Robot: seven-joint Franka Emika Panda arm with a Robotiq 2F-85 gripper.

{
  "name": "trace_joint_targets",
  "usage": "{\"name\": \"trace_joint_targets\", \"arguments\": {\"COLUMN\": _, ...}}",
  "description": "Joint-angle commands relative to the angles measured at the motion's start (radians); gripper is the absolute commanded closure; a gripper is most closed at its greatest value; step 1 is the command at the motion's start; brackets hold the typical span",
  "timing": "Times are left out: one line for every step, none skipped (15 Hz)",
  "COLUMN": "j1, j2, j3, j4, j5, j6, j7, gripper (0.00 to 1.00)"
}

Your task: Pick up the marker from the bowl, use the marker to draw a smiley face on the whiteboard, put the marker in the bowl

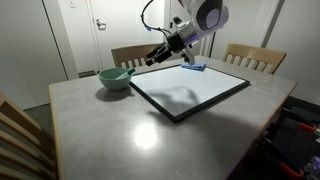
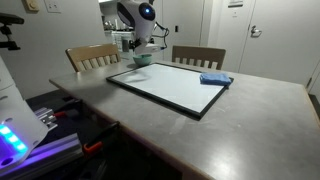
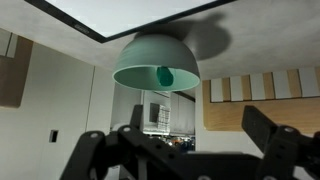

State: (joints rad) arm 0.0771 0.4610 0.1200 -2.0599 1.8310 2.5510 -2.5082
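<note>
1. Surface: a grey matte tabletop (image 1: pixel 100 125) carries a large white rectangular whiteboard with a thin black frame (image 1: pixel 190 90), lying flat.
2. Room: pale walls and white doors stand behind the whiteboard. Two wooden slat-back chairs (image 2: pixel 92 56) are drawn up at the table's far side.
3. A flat blue pad (image 2: pixel 215 79) lies on one corner of the whiteboard.
4. A small round teal bowl with smooth sides (image 1: pixel 115 77) stands on the table just beside another corner of the whiteboard, off the board.
5. The marker (image 3: pixel 163 75) shows as a small green rounded end inside the bowl's rim in the wrist view. In the second exterior view it is too small to make out.
6. Tool: the black Robotiq gripper (image 1: pixel 153 60) has its fingers (image 3: pixel 88 150) spread wide. It holds nothing and touches nothing.
7. Position: the gripper hangs over the whiteboard's edge nearest the bowl, short of the bowl.
8. Arm: the white Franka arm (image 1: pixel 205 15) reaches in from beyond the whiteboard, its wrist angled down toward the bowl.
</note>
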Motion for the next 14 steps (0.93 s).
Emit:
{"name": "trace_joint_targets", "arguments": {"j1": 0.042, "j2": 0.082, "j3": -0.054, "j4": 0.085, "j5": 0.032, "j6": -0.019, "j7": -0.033, "gripper": 0.0}}
{"name": "trace_joint_targets", "arguments": {"j1": 0.048, "j2": 0.1, "j3": -0.063, "j4": 0.105, "j5": 0.014, "j6": -0.025, "j7": -0.019, "gripper": 0.0}}
{"name": "trace_joint_targets", "arguments": {"j1": 0.053, "j2": 0.117, "j3": -0.07, "j4": 0.125, "j5": 0.002, "j6": -0.027, "j7": -0.011, "gripper": 0.0}}
{"name": "trace_joint_targets", "arguments": {"j1": 0.058, "j2": 0.128, "j3": -0.074, "j4": 0.142, "j5": -0.012, "j6": -0.032, "j7": -0.001, "gripper": 0.0}}
{"name": "trace_joint_targets", "arguments": {"j1": 0.063, "j2": 0.142, "j3": -0.077, "j4": 0.16, "j5": -0.022, "j6": -0.036, "j7": 0.003, "gripper": 0.0}}
{"name": "trace_joint_targets", "arguments": {"j1": 0.069, "j2": 0.152, "j3": -0.077, "j4": 0.179, "j5": -0.033, "j6": -0.04, "j7": 0.008, "gripper": 0.0}}
{"name": "trace_joint_targets", "arguments": {"j1": 0.076, "j2": 0.161, "j3": -0.075, "j4": 0.194, "j5": -0.045, "j6": -0.043, "j7": 0.015, "gripper": 0.0}}
{"name": "trace_joint_targets", "arguments": {"j1": 0.084, "j2": 0.175, "j3": -0.072, "j4": 0.212, "j5": -0.06, "j6": -0.045, "j7": 0.023, "gripper": 0.0}}
{"name": "trace_joint_targets", "arguments": {"j1": 0.092, "j2": 0.185, "j3": -0.069, "j4": 0.225, "j5": -0.073, "j6": -0.045, "j7": 0.028, "gripper": 0.0}}
{"name": "trace_joint_targets", "arguments": {"j1": 0.101, "j2": 0.198, "j3": -0.067, "j4": 0.242, "j5": -0.086, "j6": -0.043, "j7": 0.038, "gripper": 0.0}}
{"name": "trace_joint_targets", "arguments": {"j1": 0.106, "j2": 0.208, "j3": -0.064, "j4": 0.255, "j5": -0.099, "j6": -0.046, "j7": 0.049, "gripper": 0.0}}
{"name": "trace_joint_targets", "arguments": {"j1": 0.112, "j2": 0.224, "j3": -0.063, "j4": 0.272, "j5": -0.11, "j6": -0.045, "j7": 0.054, "gripper": 0.0}}
{"name": "trace_joint_targets", "arguments": {"j1": 0.118, "j2": 0.237, "j3": -0.063, "j4": 0.287, "j5": -0.124, "j6": -0.043, "j7": 0.066, "gripper": 0.0}}
{"name": "trace_joint_targets", "arguments": {"j1": 0.122, "j2": 0.249, "j3": -0.063, "j4": 0.301, "j5": -0.134, "j6": -0.039, "j7": 0.072, "gripper": 0.0}}
